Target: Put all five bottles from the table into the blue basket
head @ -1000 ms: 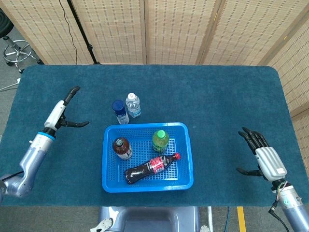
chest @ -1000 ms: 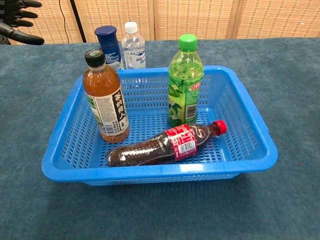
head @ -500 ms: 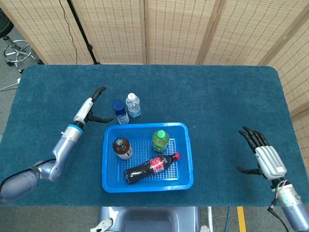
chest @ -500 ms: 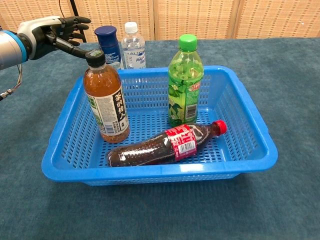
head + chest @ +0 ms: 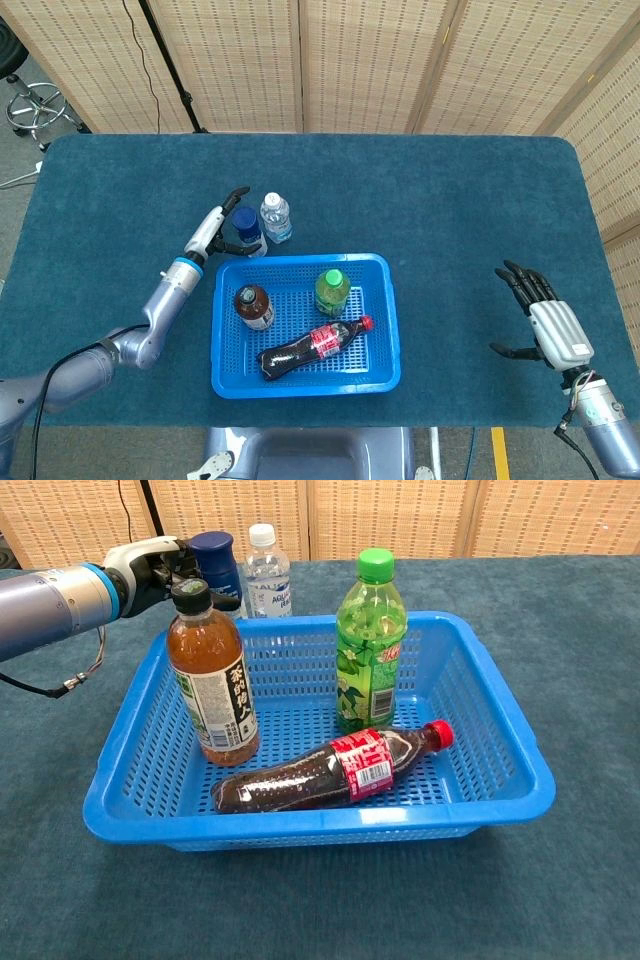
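Left hand (image 5: 222, 224) sits just left of center in head view, right up against the blue-capped bottle (image 5: 247, 230), fingers spread around its cap and neck. Can't tell from either view if it's actually gripping or only touching. In chest view the same hand (image 5: 150, 568) shows upper left, partly hidden behind the cap of the brown tea bottle (image 5: 211, 676).

Clear bottle w/ white cap (image 5: 276, 217) stands just right of the blue-capped one, nearly touching. Both upright on the table (image 5: 450, 200), just behind the far rim of the blue basket (image 5: 385, 320).

Inside the basket: tea bottle upright at left, green bottle (image 5: 331, 291) upright toward the back near the middle, cola bottle (image 5: 313, 346) lying on its side at the front. Cola's long axis runs diagonally, red cap pointing to the frame's right and a bit toward the back, base toward the front left corner.

Right hand (image 5: 545, 322) is at lower right of head view, well apart from everything, fingers apart, holding nothing. Office stool (image 5: 35, 108) in the upper left corner, woven screens (image 5: 370, 60) across the top.
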